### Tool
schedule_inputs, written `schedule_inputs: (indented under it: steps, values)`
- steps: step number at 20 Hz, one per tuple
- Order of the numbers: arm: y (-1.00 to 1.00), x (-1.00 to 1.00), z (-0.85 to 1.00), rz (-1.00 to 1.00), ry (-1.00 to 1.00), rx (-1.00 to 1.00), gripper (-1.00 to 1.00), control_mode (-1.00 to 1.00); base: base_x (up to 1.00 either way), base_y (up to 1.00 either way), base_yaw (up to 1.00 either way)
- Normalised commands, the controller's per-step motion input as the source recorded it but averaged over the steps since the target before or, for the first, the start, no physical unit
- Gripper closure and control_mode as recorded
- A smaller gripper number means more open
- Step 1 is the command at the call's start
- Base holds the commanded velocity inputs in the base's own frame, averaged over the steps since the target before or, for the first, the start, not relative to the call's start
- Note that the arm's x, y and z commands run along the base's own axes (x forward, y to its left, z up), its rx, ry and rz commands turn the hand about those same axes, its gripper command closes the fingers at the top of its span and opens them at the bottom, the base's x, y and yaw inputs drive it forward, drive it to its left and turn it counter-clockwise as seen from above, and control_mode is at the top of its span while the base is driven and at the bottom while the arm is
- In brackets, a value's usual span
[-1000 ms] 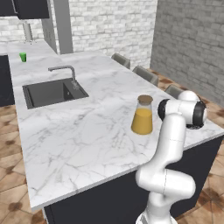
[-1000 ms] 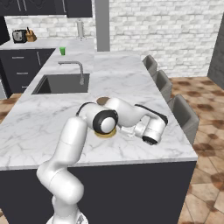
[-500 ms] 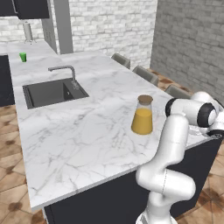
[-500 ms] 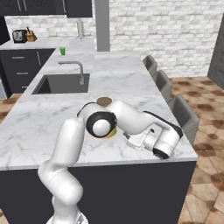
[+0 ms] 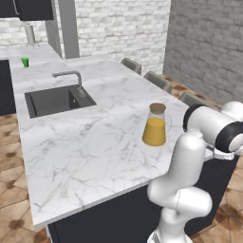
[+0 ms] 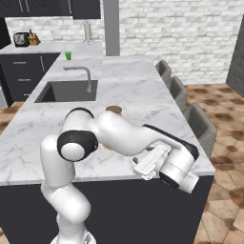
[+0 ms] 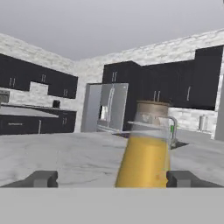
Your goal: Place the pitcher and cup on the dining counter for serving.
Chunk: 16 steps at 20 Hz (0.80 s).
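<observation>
The pitcher (image 5: pixel 154 126), clear glass with orange liquid and a brown lid, stands upright on the dining counter (image 5: pixel 95 142) near its chair side. In the hand view the pitcher (image 7: pixel 146 148) rises just beyond my gripper (image 7: pixel 113 179), which is open, with nothing between the fingertips (image 7: pixel 41 178). From the right base view my arm hides all but the lid of the pitcher (image 6: pixel 113 110), and my wrist (image 6: pixel 176 167) hangs off the dining counter's (image 6: pixel 128 86) near right corner. The green cup (image 5: pixel 24 61) (image 6: pixel 68 55) stands far off on the back worktop.
A dark sink (image 5: pixel 57 99) with a curved tap (image 5: pixel 71 78) is set into the counter's far half. Grey chair backs (image 6: pixel 200 124) line its right edge. A toaster and a knife block (image 6: pixel 26 38) stand on the back worktop.
My hand has drawn back from the pitcher, past the counter's near right edge. The jaws have spread a little wider. The pitcher has stayed where it stood.
</observation>
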Motion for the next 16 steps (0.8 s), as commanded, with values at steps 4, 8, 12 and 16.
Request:
schedule_inputs:
  steps: [4, 8, 12, 16]
  values:
    - [0.21, -0.60, 0.35, -0.30, 0.05, -0.65, -1.00, -1.00, 0.00, 0.00, 0.00]
    - [0.71, -0.22, 0.18, -0.10, -0.01, -0.84, -1.00, -1.00, 0.00, 0.00, 0.00]
    - [1.00, 0.36, 0.00, 0.00, 0.00, -0.96, -1.00, -1.00, 0.00, 0.00, 0.00]
    - [0.99, 0.54, 0.33, 0.06, 0.11, -0.85, -1.00, -1.00, 0.00, 0.00, 0.00]
